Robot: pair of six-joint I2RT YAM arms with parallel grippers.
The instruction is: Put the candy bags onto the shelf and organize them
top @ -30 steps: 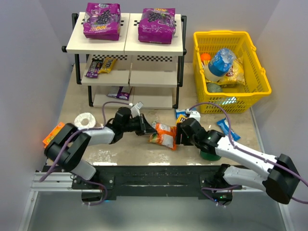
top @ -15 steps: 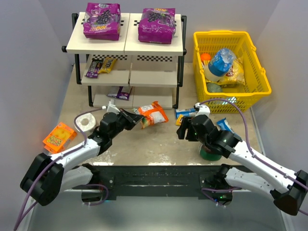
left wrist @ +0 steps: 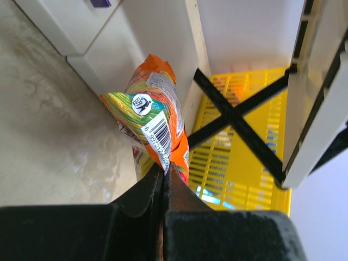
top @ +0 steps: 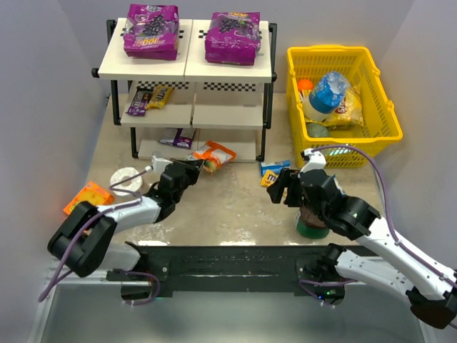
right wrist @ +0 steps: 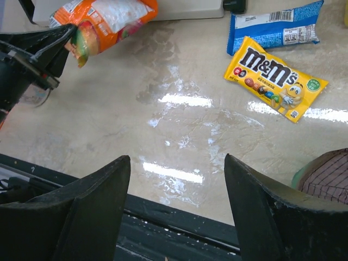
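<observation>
My left gripper (top: 197,168) (left wrist: 165,171) is shut on the bottom seam of an orange candy bag (top: 213,154) (left wrist: 157,117). The bag hangs just in front of the lowest board of the shelf (top: 189,66), near its middle. Two large purple bags (top: 151,30) (top: 233,36) lie on the top board. Small packets (top: 148,98) are on the middle board's left side, and a purple one (top: 178,137) lies on the lowest board. My right gripper (top: 280,189) (right wrist: 176,157) is open over bare table, with nothing between its fingers. Beyond it lie a yellow bag (right wrist: 274,77) (top: 269,179) and a blue bag (right wrist: 274,30) (top: 275,166).
A yellow basket (top: 330,50) with a bottle and a yellow bag stands to the right of the shelf. A green round object (top: 312,226) sits under my right arm. A white roll (top: 127,177) and a flat orange box (top: 87,196) lie at the left.
My left gripper carried the orange bag from mid-table up and left to the front of the lowest board. The right gripper rose and opened wider.
</observation>
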